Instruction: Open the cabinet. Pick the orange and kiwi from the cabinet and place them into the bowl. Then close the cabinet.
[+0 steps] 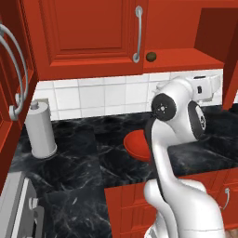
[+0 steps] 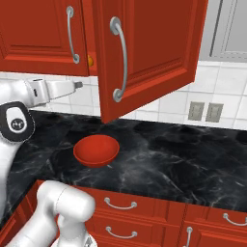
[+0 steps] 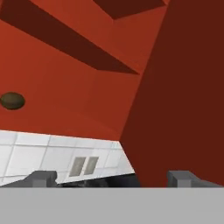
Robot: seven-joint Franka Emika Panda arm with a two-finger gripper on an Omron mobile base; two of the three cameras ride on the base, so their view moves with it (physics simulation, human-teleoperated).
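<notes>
Cabinet open — kiwi inside (bowl empty)

Even, bright rendered light fills all three views, with no blur or edge distortion. The black marble counter shows soft pale sheen. In the hand view, dark angular shadows cross the red cabinet interior from 10 o'clock toward 3 o'clock.

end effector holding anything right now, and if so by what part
Nothing is held. The end effector is open and empty, and the kiwi sits apart on the cabinet shelf.
</notes>
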